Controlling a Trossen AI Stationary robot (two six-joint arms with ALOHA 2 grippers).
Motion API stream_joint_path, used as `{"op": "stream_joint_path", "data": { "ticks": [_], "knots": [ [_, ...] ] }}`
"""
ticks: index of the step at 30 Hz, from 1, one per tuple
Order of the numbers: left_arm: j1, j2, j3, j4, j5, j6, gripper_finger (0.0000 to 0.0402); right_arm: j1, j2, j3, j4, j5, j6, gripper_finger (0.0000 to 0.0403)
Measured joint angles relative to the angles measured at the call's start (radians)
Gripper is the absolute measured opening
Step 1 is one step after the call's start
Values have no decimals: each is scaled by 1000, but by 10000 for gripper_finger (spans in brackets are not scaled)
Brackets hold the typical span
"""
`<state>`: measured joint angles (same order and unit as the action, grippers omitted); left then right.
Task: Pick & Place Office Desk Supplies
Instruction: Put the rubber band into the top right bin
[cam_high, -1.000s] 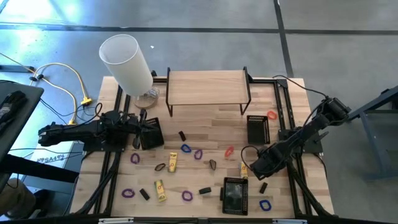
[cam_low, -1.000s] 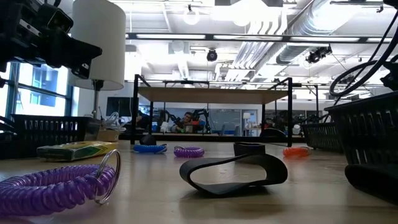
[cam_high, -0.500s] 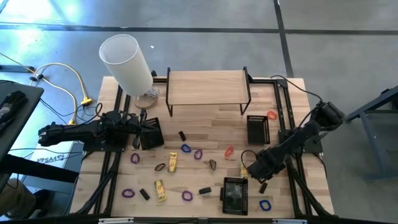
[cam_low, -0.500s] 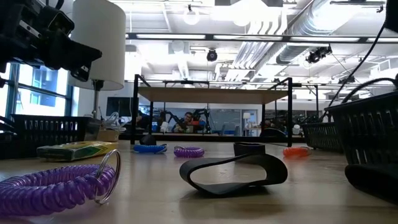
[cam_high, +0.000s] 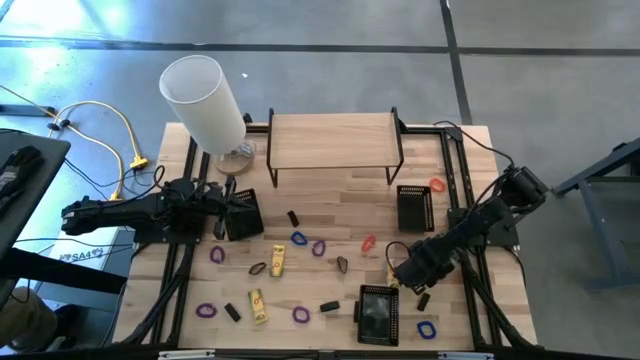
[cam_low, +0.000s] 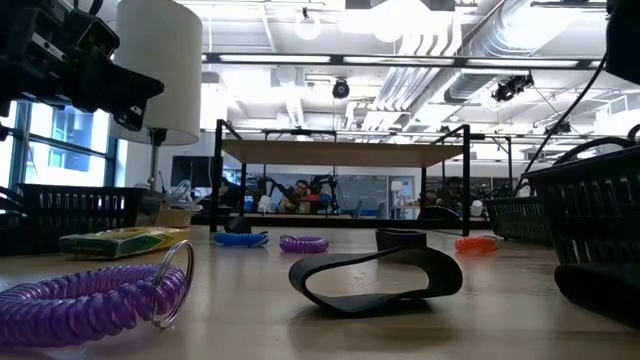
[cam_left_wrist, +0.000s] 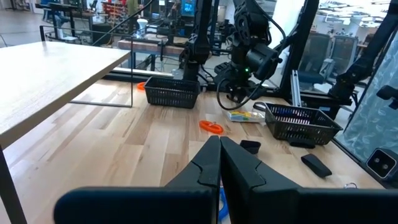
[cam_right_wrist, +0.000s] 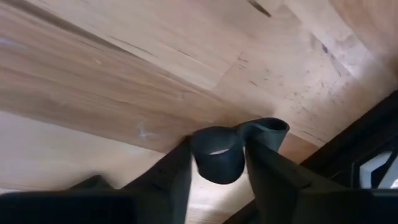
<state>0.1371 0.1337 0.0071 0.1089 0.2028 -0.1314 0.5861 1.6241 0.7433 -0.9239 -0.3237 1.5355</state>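
Now | right gripper (cam_right_wrist: 217, 163) clenched on dark band loop (cam_right_wrist: 231, 149) between its fingers | above table (cam_right_wrist: 124, 74)

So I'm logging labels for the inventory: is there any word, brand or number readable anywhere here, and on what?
None can be read.
Small yellow rectangular packets: some print, too small to read.
Yellow-green flat packet in the low view: markings blurred, unreadable.
Black mesh trays, tall white cylinder, wooden shelf: no text visible.
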Motion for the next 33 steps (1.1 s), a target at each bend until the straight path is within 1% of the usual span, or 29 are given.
{"op": "stream_joint_path", "data": {
  "ticks": [5, 6, 9, 16, 18, 23, 27, 29, 33],
  "knots": [
    [0, 0, 0, 0, 0, -21, 0, -11, -1, 0, -4, 24, -47, 21],
    [0, 0, 0, 0, -1, -24, 0, -11, -3, 1, -6, 27, -48, 12],
    [0, 0, 0, 0, -1, -28, 0, -11, -2, 22, -22, 50, -59, 5],
    [0, 0, 0, 0, -1, -81, 0, -33, -34, 177, -80, 251, -192, 4],
    [0, 0, 0, 0, -1, -103, 0, -49, -52, 240, -121, 300, -238, 3],
    [0, 0, 0, -3, -1, -132, 0, -68, -105, 397, -247, 475, -353, 3],
    [0, 1, 0, -4, 3, -198, 0, -104, -144, 468, -383, 588, -356, 3],
    [0, 4, 0, -7, 17, -216, 0, -131, -166, 478, -467, 614, -348, 3],
    [0, 16, 0, -29, 34, -229, 0, -205, -191, 473, -607, 605, -312, 3]
  ]
}}
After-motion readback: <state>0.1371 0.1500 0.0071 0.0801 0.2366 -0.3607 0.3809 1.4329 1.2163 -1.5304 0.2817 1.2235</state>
